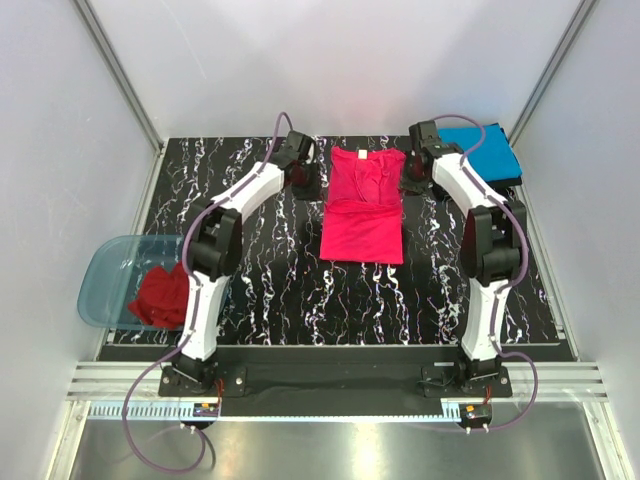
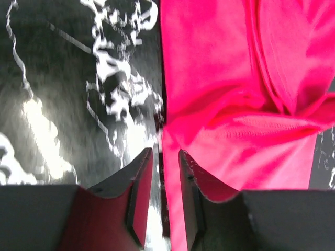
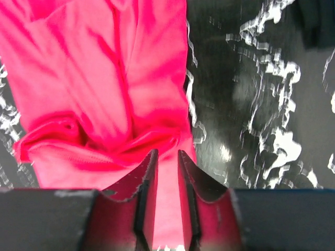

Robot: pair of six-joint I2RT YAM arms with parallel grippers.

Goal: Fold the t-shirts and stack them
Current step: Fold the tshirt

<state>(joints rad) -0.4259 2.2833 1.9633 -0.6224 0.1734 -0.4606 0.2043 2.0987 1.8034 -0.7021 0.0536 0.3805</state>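
The bright pink-red t-shirt (image 1: 363, 205) lies flat at the back middle of the table, its sleeves folded in over the body. My left gripper (image 1: 308, 182) is at the shirt's left edge. In the left wrist view the left gripper (image 2: 161, 154) is narrowly open, with the shirt (image 2: 230, 78) edge just under its right finger. My right gripper (image 1: 414, 182) is at the shirt's right edge. In the right wrist view the right gripper (image 3: 167, 154) is narrowly open over the pink cloth (image 3: 104, 73) and grips nothing. A folded bright blue t-shirt (image 1: 485, 150) lies back right. The darker red t-shirt (image 1: 160, 295) is crumpled in the tub.
A translucent blue-grey plastic tub (image 1: 105, 265) sits at the table's left edge. White walls with metal posts close in the back and sides. A dark strip (image 1: 505, 181) shows under the blue shirt's near edge; I cannot tell what it is.
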